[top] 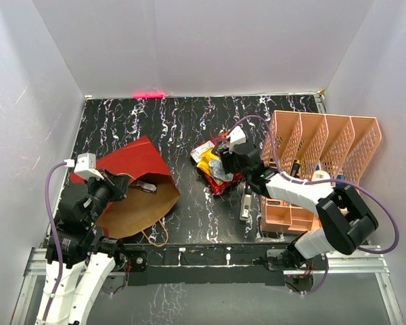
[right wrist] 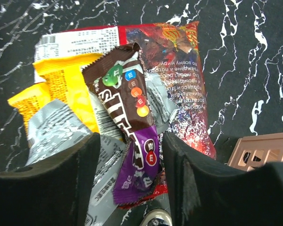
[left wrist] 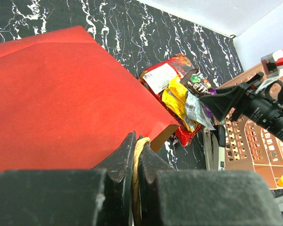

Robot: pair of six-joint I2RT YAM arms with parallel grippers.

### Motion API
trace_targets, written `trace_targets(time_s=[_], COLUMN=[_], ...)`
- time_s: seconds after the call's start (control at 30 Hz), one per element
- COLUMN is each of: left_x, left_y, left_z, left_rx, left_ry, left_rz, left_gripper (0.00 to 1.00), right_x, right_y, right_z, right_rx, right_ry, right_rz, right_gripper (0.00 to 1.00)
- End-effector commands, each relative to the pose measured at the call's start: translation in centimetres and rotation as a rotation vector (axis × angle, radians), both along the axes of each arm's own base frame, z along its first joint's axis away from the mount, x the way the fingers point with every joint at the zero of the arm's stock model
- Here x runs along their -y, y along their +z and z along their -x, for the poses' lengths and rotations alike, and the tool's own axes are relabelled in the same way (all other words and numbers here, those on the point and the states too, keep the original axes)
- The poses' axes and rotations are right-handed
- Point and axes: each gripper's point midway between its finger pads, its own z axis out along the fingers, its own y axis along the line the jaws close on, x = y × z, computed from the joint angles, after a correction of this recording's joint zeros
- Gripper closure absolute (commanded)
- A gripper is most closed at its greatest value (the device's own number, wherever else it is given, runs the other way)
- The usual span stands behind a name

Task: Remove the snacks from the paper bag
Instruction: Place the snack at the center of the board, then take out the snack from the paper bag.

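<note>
The red paper bag (top: 132, 162) lies on its side at the left, its brown mouth facing the near edge. My left gripper (top: 114, 185) is shut on its tan cord handle (left wrist: 136, 155), with the bag's red side (left wrist: 61, 94) beyond. A small purple-and-white packet (top: 147, 186) shows in the bag's mouth. The snacks (top: 213, 166) lie piled at mid-table: red (right wrist: 179, 70), yellow (right wrist: 61, 80), silver (right wrist: 52, 127) and a brown-and-purple packet (right wrist: 132, 113). My right gripper (right wrist: 132, 165) is open just above the pile, its jaws either side of the brown-and-purple packet's end.
A salmon-orange lattice file rack (top: 325, 145) stands at the right, close behind my right arm. A slim grey-and-white gadget (top: 245, 204) lies between the pile and the rack. White walls close in the black marbled table (top: 189, 122).
</note>
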Motion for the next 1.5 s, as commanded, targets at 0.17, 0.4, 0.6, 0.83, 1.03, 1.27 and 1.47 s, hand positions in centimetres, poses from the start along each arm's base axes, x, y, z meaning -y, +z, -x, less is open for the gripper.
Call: trace_targets(time_s=[0.17,0.4,0.6,0.83,1.03,1.27,1.47], left_x=[0.1,0.0,0.0,0.0,0.0,0.1,0.0], left_y=[0.8,0.9,0.9,0.9,0.9,0.9,1.1], left_z=[0.0,0.0,0.1,0.0,0.1,0.0,0.3], left_rx=[0.037,0.045,0.047,0.044,0.046,0.043,0.057], left_ry=[-0.004,-0.002,-0.001,-0.002,-0.001,-0.005,-0.004], left_rz=[0.011,0.014,0.013,0.014,0.013,0.012,0.017], left_gripper=[1.00,1.00,1.00,1.00,1.00,1.00,1.00], right_x=[-0.9,-0.9,-4.9,-12.0,-18.4,-23.3,-26.7], right_y=[6.0,6.2,6.6,6.7,4.0,4.6,5.2], right_z=[2.1,5.3,10.0,14.4,18.7,20.9,21.2], right_rx=[0.050,0.027,0.034,0.091,0.061,0.218,0.425], right_ry=[0.079,0.193,0.406,0.581,0.748,0.915,1.036], right_rz=[-0.134,-0.148,-0.292,-0.193,-0.159,-0.039,0.004], right_gripper=[0.27,0.21,0.20,0.17,0.15,0.13,0.18])
